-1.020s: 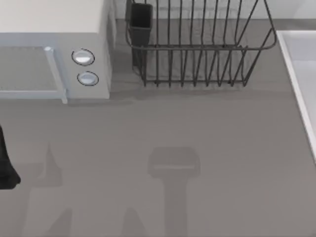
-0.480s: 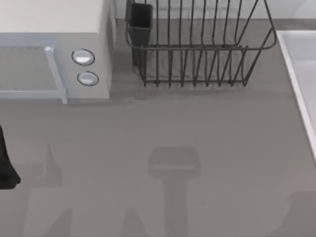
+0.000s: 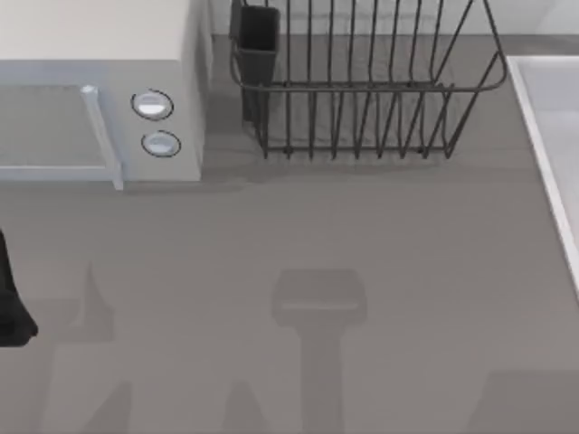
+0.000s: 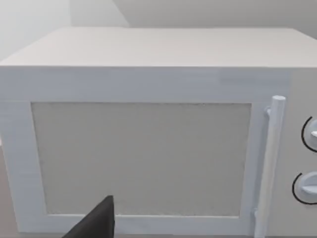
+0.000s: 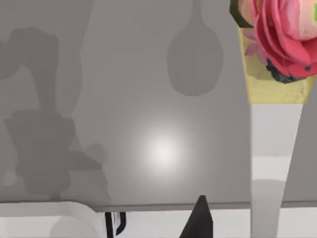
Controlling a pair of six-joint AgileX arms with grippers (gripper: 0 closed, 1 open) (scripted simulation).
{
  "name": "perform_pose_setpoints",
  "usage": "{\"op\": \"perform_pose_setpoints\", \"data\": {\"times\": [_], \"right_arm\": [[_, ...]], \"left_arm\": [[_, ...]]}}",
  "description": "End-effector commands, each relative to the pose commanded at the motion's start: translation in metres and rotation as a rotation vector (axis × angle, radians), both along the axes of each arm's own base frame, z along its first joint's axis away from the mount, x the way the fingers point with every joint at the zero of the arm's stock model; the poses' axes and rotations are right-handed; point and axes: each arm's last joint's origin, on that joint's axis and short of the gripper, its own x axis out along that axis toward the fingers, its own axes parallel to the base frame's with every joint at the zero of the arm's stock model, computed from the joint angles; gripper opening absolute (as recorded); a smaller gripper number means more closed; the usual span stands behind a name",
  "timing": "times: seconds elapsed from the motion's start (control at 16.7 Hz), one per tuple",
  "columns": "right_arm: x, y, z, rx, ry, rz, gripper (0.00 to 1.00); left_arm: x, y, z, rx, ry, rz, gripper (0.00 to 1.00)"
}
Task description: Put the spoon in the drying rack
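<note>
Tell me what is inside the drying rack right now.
Between the thin bars of the drying rack only grey table surface shows; no spoon lies there. The dark utensil cup sits at its left corner, and the cup's inside is too dark to tell.

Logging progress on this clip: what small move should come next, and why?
Probably bring the right end effector and the spoon it holds closer to the drying rack, since the drying rack shows no spoon yet. Left arm sits parked at the table's left edge.
</note>
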Motion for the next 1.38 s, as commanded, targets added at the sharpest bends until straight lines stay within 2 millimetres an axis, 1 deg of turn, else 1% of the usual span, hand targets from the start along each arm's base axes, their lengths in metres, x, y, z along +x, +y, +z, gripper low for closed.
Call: {"op": "perform_pose_setpoints", "data": {"times": [0.12, 0.24, 0.36, 0.48, 0.54, 0.66, 0.78, 0.84, 0.9, 0.96, 1.08, 1.14, 1.26, 1.38], "right_arm": [[0.002, 0.001, 0.000, -0.014, -0.004, 0.004, 0.00], [0.013, 0.006, 0.002, -0.078, -0.026, 0.028, 0.00], [0.032, 0.020, 0.005, -0.177, -0.072, 0.073, 0.00], [0.058, 0.044, 0.009, -0.295, -0.150, 0.137, 0.00], [0.072, 0.061, 0.011, -0.355, -0.206, 0.173, 0.00], [0.097, 0.107, 0.016, -0.462, -0.353, 0.243, 0.00], [0.113, 0.166, 0.024, -0.533, -0.550, 0.296, 0.00], [0.115, 0.198, 0.029, -0.548, -0.662, 0.312, 0.00], [0.113, 0.230, 0.036, -0.547, -0.780, 0.318, 0.00], [0.107, 0.261, 0.043, -0.529, -0.900, 0.314, 0.00], [0.083, 0.317, 0.059, -0.447, -1.127, 0.278, 0.00], [0.068, 0.340, 0.068, -0.388, -1.227, 0.247, 0.00], [0.035, 0.374, 0.084, -0.257, -1.383, 0.172, 0.00], [0.007, 0.394, 0.096, -0.142, -1.478, 0.096, 0.00]], "left_arm": [[0.000, 0.000, 0.000, 0.000, 0.000, 0.000, 1.00], [0.000, 0.000, 0.000, 0.000, 0.000, 0.000, 1.00], [0.000, 0.000, 0.000, 0.000, 0.000, 0.000, 1.00], [0.000, 0.000, 0.000, 0.000, 0.000, 0.000, 1.00], [0.000, 0.000, 0.000, 0.000, 0.000, 0.000, 1.00], [0.000, 0.000, 0.000, 0.000, 0.000, 0.000, 1.00], [0.000, 0.000, 0.000, 0.000, 0.000, 0.000, 1.00], [0.000, 0.000, 0.000, 0.000, 0.000, 0.000, 1.00], [0.000, 0.000, 0.000, 0.000, 0.000, 0.000, 1.00], [0.000, 0.000, 0.000, 0.000, 0.000, 0.000, 1.00], [0.000, 0.000, 0.000, 0.000, 0.000, 0.000, 1.00], [0.000, 0.000, 0.000, 0.000, 0.000, 0.000, 1.00], [0.000, 0.000, 0.000, 0.000, 0.000, 0.000, 1.00], [0.000, 0.000, 0.000, 0.000, 0.000, 0.000, 1.00]]}}
